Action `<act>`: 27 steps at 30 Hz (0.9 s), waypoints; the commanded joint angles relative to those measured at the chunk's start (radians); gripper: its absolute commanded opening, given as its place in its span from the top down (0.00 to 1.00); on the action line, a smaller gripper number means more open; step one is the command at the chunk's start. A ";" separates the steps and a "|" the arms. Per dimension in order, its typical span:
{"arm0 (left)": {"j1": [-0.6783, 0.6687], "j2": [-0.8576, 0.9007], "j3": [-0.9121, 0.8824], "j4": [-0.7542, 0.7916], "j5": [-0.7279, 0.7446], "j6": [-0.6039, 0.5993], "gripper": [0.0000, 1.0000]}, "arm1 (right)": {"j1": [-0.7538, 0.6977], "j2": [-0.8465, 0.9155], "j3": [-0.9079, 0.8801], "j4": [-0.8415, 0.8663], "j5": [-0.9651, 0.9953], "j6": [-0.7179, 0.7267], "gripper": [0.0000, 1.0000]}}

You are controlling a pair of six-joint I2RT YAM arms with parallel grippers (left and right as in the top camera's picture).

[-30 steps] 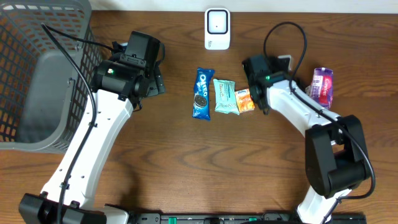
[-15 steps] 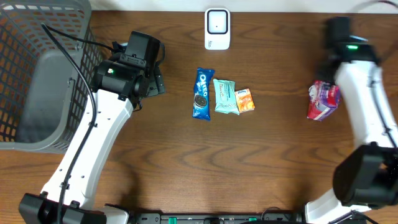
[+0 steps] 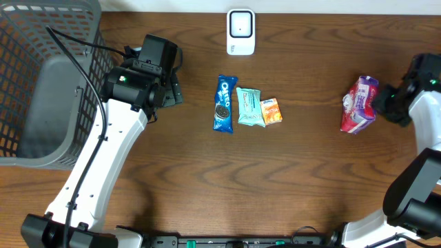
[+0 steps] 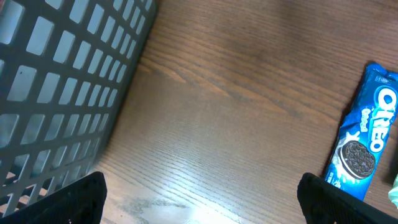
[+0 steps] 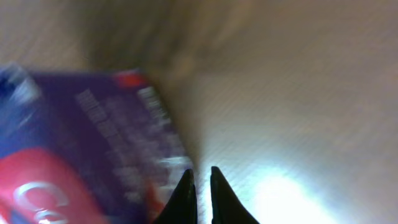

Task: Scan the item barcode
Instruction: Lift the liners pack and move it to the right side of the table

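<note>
A purple and red snack bag [image 3: 359, 105] lies at the table's right side. It fills the left of the blurred right wrist view [image 5: 81, 143]. My right gripper [image 3: 387, 103] sits just right of it, jaws shut [image 5: 200, 177], the bag's edge against the left finger; I cannot tell whether the edge is pinched. The white barcode scanner [image 3: 240, 31] stands at the back centre. In the middle lie a blue Oreo pack [image 3: 224, 103], a green packet [image 3: 249, 107] and an orange packet [image 3: 271, 111]. My left gripper [image 3: 171, 93] hangs wide open [image 4: 202, 205] over bare wood left of the Oreo pack [image 4: 367, 140].
A grey mesh basket [image 3: 41, 83] takes up the back left corner, and its wall shows in the left wrist view [image 4: 62, 81]. The left arm crosses the table's left half. The right arm comes in from the right edge.
The right arm swung from the middle packets out to the right edge and came down beside the purple bag. Its jaws closed. The bag shifted slightly. The left arm stayed still.
</note>
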 commanded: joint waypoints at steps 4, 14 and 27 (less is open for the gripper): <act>0.002 0.002 0.002 -0.003 -0.006 -0.009 0.02 | 0.037 -0.003 -0.040 0.086 -0.351 -0.155 0.93; 0.002 0.002 0.002 -0.003 -0.006 -0.009 0.02 | 0.039 -0.006 0.076 -0.025 -0.507 -0.157 0.86; 0.002 0.002 0.002 -0.003 -0.006 -0.009 0.02 | 0.153 -0.006 0.024 -0.373 -0.292 -0.167 0.99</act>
